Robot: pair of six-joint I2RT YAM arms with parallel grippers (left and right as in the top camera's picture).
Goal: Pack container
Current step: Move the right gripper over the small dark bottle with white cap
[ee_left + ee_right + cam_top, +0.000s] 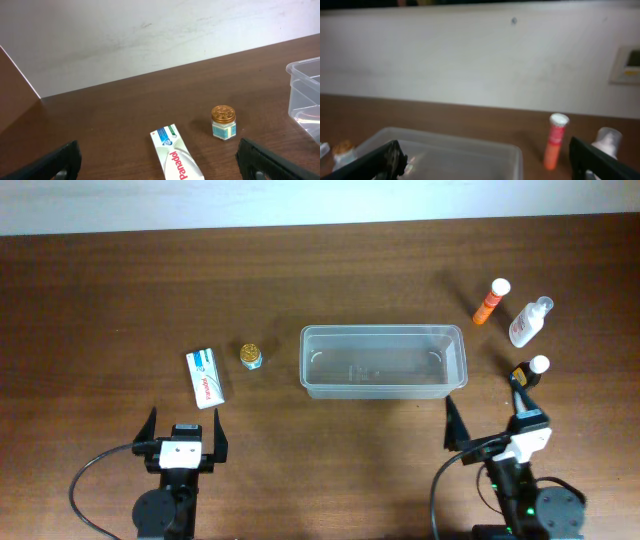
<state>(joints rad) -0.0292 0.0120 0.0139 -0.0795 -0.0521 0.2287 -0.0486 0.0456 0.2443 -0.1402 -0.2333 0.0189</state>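
Note:
The container (305,362), a clear rectangular tub, stands empty in the middle of the table; its corner shows in the left wrist view (302,70) and its far rim in the right wrist view (447,142). My left gripper (184,423) (159,162) is open near the front edge, in front of a white Panadol box (204,378) (176,157) and a small gold-lidded jar (250,356) (223,121). My right gripper (487,415) (487,162) is open at the front right, just before the tub's right end, holding nothing.
An orange tube with a white cap (490,302) (555,142) and a white bottle with a clear cap lie right of the tub. A dark bottle with a white cap (528,372) sits close to my right gripper's outer finger.

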